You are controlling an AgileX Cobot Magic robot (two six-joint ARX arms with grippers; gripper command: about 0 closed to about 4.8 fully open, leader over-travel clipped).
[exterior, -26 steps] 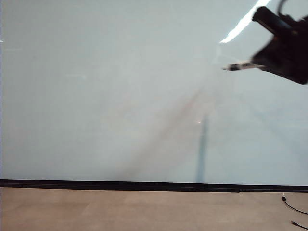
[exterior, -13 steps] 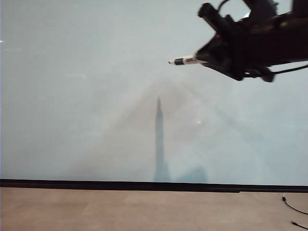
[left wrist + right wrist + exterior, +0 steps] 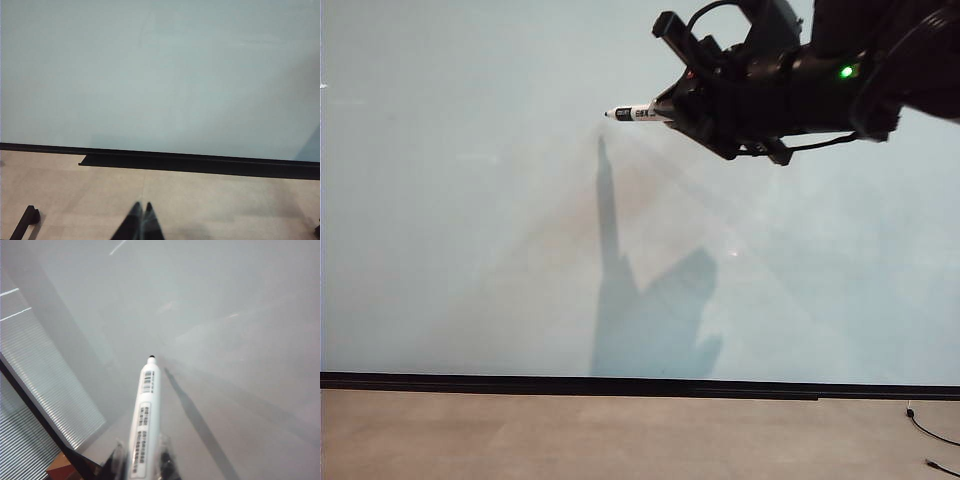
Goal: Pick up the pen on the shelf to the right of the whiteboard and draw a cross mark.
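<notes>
Leftward went my right gripper (image 3: 670,108), pinched on the pen (image 3: 638,113), nearing the whiteboard (image 3: 470,200); nothing drawn yet. Left gripper (image 3: 140,220) rests closed, empty.

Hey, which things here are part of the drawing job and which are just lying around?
Part of the job:
- pen, held in the right gripper, up near the board
- whiteboard, no mark on it yet

Just lying about:
- black cable on the table
- left gripper, shut, low over the table
</notes>
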